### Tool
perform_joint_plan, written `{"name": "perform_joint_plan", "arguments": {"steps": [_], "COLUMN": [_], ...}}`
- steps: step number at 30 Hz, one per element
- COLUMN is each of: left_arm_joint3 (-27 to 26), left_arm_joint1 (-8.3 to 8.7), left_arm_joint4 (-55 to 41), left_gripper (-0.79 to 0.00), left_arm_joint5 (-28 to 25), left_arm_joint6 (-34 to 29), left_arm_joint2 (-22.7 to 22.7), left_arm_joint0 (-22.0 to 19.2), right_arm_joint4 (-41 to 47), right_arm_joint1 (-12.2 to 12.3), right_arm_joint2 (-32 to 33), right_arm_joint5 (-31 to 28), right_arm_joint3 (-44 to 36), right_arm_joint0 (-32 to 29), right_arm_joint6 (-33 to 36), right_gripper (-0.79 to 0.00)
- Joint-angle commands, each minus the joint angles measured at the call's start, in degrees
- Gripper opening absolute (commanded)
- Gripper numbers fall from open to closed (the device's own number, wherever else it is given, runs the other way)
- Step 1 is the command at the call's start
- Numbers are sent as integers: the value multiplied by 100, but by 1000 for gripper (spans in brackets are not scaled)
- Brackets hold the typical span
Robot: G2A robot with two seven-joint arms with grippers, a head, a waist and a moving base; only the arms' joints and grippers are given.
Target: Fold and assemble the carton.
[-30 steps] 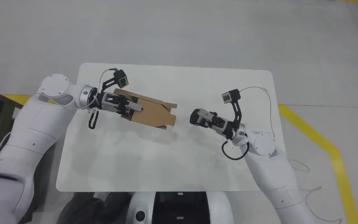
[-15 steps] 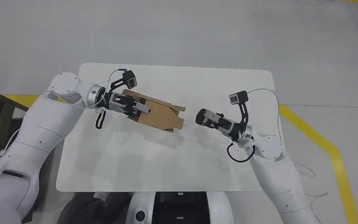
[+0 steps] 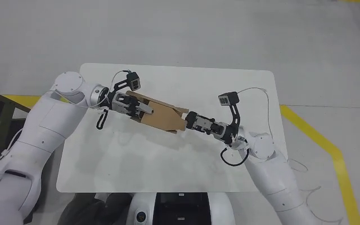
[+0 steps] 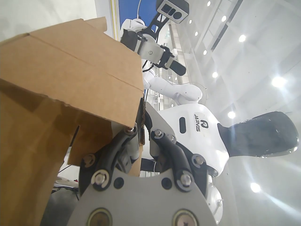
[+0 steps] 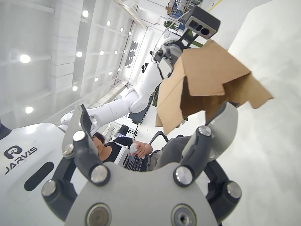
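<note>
Left gripper clamps one end of the carton, holding it slantwise over the table, well in from every edge. Right gripper, fingers spread wide, sits at the opposite flapped end, one finger just beside a flap.

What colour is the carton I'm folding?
The carton is plain brown cardboard, clearest in the left wrist view.

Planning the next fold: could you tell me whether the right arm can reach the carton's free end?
Probably yes: the right end effector is open at the carton's flaps, nothing between, while the left end effector holds the far end.
</note>
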Motion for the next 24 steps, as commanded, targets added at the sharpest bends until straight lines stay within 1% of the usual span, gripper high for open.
{"name": "perform_joint_plan", "arguments": {"steps": [1,7,12,17,24], "left_arm_joint3": [100,395,571,716,829], "left_arm_joint1": [-59,-250,-362,-431,-481], "left_arm_joint4": [47,168,365,441,557], "left_gripper": [-785,-785,-785,-785,-785], "left_arm_joint5": [12,-17,-59,-69,-90], "left_arm_joint6": [15,189,333,262,209], "left_arm_joint2": [73,277,388,411,363], "left_arm_joint0": [-86,-297,-386,-433,-451], "right_arm_joint4": [133,346,391,189,-25], "right_arm_joint1": [-8,-42,-61,-60,-47], "right_arm_joint2": [-69,-334,-435,-423,-393], "right_arm_joint5": [-4,0,-54,-44,78], "right_arm_joint3": [9,23,-33,-56,10], "right_arm_joint0": [20,104,180,228,271], "right_arm_joint6": [47,169,138,-77,-266], "right_gripper": [0,0,0,0,0]}}
